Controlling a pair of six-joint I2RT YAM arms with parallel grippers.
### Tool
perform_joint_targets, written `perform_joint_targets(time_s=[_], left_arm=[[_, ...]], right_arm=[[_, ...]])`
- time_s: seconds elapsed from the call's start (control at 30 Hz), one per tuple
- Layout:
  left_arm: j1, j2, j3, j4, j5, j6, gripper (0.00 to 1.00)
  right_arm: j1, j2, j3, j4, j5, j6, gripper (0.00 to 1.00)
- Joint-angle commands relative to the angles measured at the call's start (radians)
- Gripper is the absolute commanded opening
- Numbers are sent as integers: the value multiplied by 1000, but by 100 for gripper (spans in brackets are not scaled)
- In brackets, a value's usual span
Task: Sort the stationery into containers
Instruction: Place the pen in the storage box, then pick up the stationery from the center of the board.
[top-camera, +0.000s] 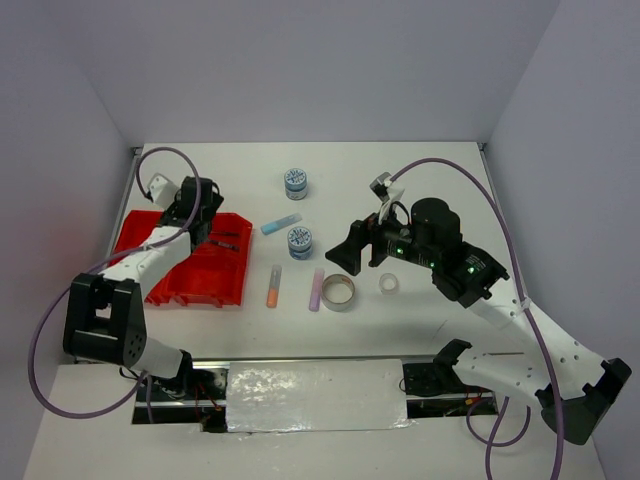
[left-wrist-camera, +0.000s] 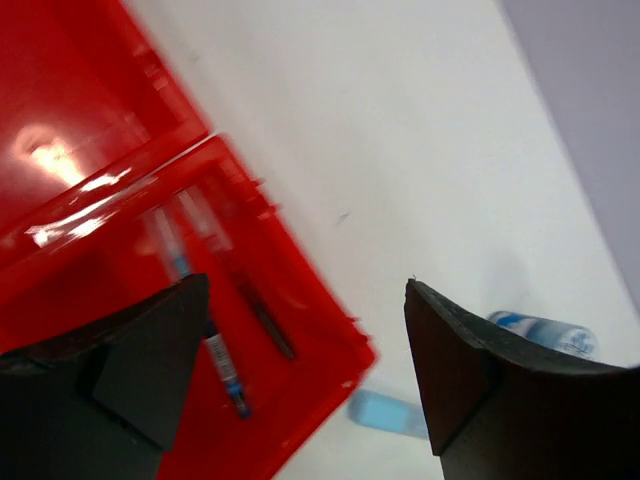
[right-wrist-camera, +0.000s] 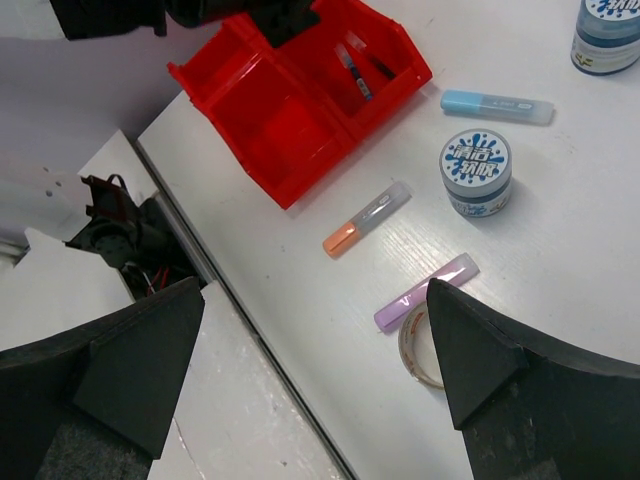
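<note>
The left gripper (left-wrist-camera: 305, 300) hangs with its two matte black, wedge-shaped fingers (left-wrist-camera: 140, 360) spread wide and nothing between them. It is over the far right compartment of the red tray (top-camera: 215, 285). The tray is flat, glossy moulded plastic, and thin walls divide it into four rectangular bins. In the bin under the fingers lie two slim pens, roughly parallel: a teal-banded pen (left-wrist-camera: 215, 350) with a clear barrel and a darker pen (left-wrist-camera: 265, 318). Blur hides finer detail.

The right gripper (right-wrist-camera: 318, 300) is likewise spread and empty, held above the smooth white table (top-camera: 420, 190) well to the tray's right.

The loose pieces lie between that gripper and the tray. A stubby light-blue stick (top-camera: 281, 223) with a paler, translucent end sits just off the tray's far right corner. An orange stick (top-camera: 273, 285), clear-bodied with an orange tip, lies just beside the tray's right wall. A lilac stick (top-camera: 317, 289) lies further right, about parallel to it. A grey tape ring (top-camera: 338, 292) sits right against the lilac stick; whether they touch cannot be told. A small clear tape ring (top-camera: 389, 284) lies farther right still.

The nearer tub (top-camera: 299, 240) is squat and round with a blue splash-patterned lid, and it stands right of the tray's far corner. The farther tub (top-camera: 296, 181) looks the same and stands beyond the tray's far edge.
</note>
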Motion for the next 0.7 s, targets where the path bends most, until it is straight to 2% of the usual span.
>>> perform_joint_targets(time_s=[0.0, 0.07, 0.23, 0.37, 0.47, 0.5, 0.57, 0.67], left_arm=[[7, -66, 141, 9, 27, 120, 91], [4, -67, 225, 1, 93, 222, 97], [-41, -37, 425, -189, 249, 410, 99], [-120, -40, 456, -290, 366, 542, 99], [-238, -16, 493, -419, 389, 613, 98], [-313, 2, 496, -442, 380, 639, 98], [-374, 13, 499, -489, 369, 651, 99], [-440, 30, 488, -487, 425, 667, 99]], right_arm=[[3, -16, 39, 6, 1, -12, 100], [3, -9, 51, 4, 18, -6, 100], [-3, -7, 57, -23, 104, 28, 100], [-21, -16, 71, -110, 225, 97, 100], [-26, -24, 96, -222, 349, 189, 100], [-31, -32, 94, -238, 398, 204, 100], [-32, -44, 82, -250, 417, 240, 100], [-32, -46, 76, -313, 434, 270, 100]])
